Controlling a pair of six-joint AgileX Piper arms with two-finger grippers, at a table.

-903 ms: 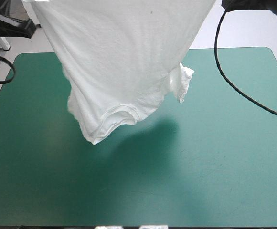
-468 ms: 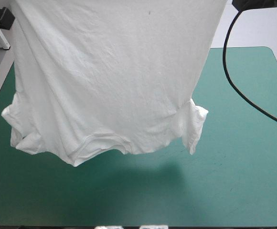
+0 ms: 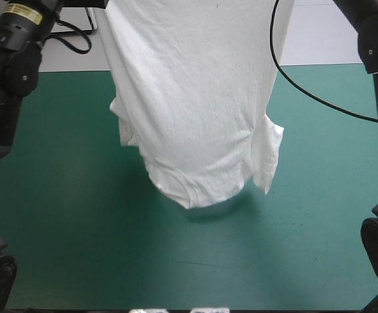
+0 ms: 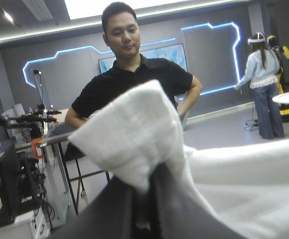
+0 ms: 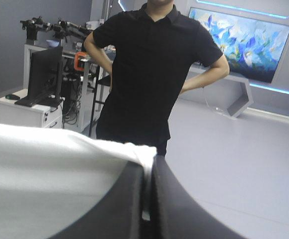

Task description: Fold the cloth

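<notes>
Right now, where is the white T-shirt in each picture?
High view: the T-shirt hangs down from above, over the middle of the teal-green table.
Left wrist view: it is pinched in the left claw, with a fold standing up ahead of the claw.
Right wrist view: it is pinched in the right claw and spreads away beside it.
Shared landmark: the shirt's stretched upper part, running between both claws. The claws themselves are outside the high view.
</notes>
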